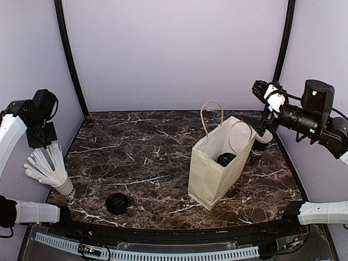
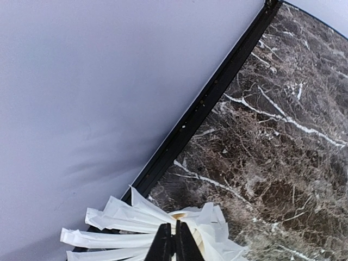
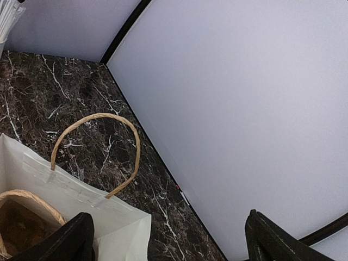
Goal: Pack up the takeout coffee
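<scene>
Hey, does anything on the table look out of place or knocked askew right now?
The paper bag seems to lean, its open mouth tipped toward the right. A loose black lid lies flat on the table near the front left, not on a cup. Nothing looks spilled.

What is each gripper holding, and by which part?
Right gripper is open and empty near the bag. Left gripper is shut at the straws; whether it pinches one cannot be told.

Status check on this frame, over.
Left fingers shut, over the straws. Right fingers open, raised beside the bag. Lidded coffee inside the bag. Nothing blocking.
</scene>
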`<state>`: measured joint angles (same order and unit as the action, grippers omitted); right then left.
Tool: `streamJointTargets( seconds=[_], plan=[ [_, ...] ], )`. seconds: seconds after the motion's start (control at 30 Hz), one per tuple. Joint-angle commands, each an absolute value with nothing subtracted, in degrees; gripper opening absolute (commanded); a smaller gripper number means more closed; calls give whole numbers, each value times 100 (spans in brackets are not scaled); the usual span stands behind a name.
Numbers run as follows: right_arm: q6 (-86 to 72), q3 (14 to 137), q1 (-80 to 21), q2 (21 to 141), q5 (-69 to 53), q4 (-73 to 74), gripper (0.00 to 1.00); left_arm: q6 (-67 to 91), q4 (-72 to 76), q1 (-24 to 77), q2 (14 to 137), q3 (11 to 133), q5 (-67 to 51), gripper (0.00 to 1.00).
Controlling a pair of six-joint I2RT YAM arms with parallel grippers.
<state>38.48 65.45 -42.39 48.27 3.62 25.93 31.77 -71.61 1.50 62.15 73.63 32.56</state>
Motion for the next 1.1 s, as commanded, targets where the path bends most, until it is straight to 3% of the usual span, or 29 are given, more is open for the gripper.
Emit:
streamJointTargets(
  seconds=[0.0,0.2,0.53,0.87,0.97,1.07],
  plan=[
    [3832,6554,-4285,4793,311,2446,99,2975,-7015,123,6244,7312,3403,1],
    [3831,6531,-4278,4767,336,2437,99,2801,-7145,123,6193,7888,3453,0],
    [3882,6530,-4280,4834,323,2392,99,1897,-7560,130,6791,10399,3400,0],
    [3944,6611,-4268,4895,481,2446,99,1574,-6092,204,7303,12011,316,0],
    [3757,6692,-4173,4988,575,2391,99,1725,-5344,236,7319,11963,-1006,0],
    [3668,6834,-4107,5048,574,2413,99,1884,-4453,237,7349,11818,-1532,0]
  ],
)
